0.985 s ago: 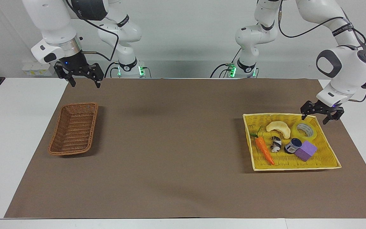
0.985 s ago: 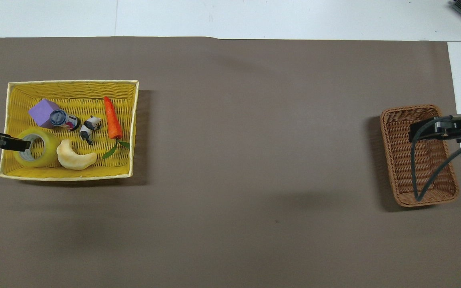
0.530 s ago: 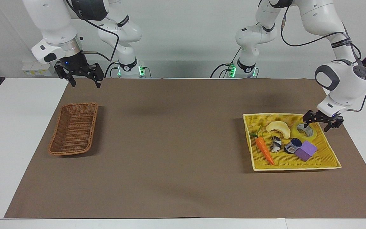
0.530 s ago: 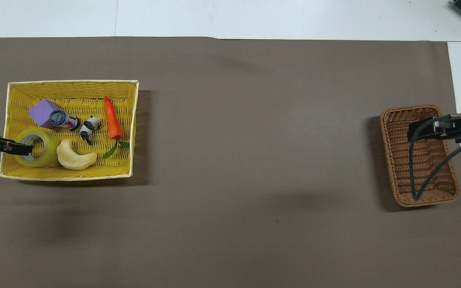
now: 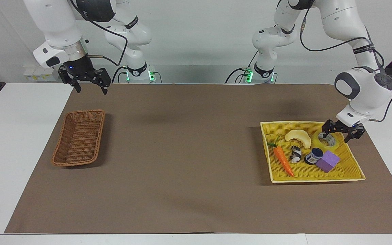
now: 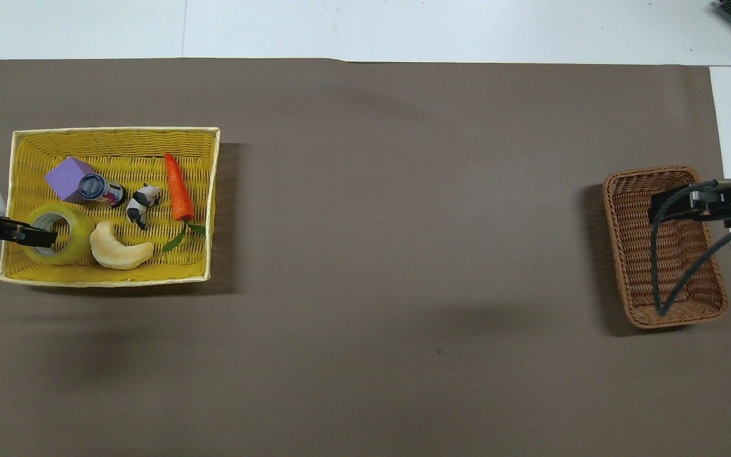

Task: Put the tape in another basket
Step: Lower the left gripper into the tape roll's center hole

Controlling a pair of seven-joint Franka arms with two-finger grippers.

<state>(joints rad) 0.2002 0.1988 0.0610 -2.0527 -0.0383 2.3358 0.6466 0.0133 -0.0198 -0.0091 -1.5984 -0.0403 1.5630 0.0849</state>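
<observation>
In the yellow tray [image 5: 349, 172] at the surface's left-arm end, the tape [image 5: 326, 140] lies flat, likely light and stiff. The left gripper [image 5: 337, 133] straddles its wall, open, one finger in the core, no hold yet. The right gripper [image 5: 87, 83] waits open near the brown basket [image 5: 79, 137].

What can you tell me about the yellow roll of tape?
The tape is a wide roll of see-through yellow packing tape with a white printed core. It lies flat, hole up, in a corner of the yellow tray basket at the left arm's end, beside a pale crescent-shaped piece and near a purple block. The left gripper is open at it, one finger in the hole and one outside the roll.
</observation>
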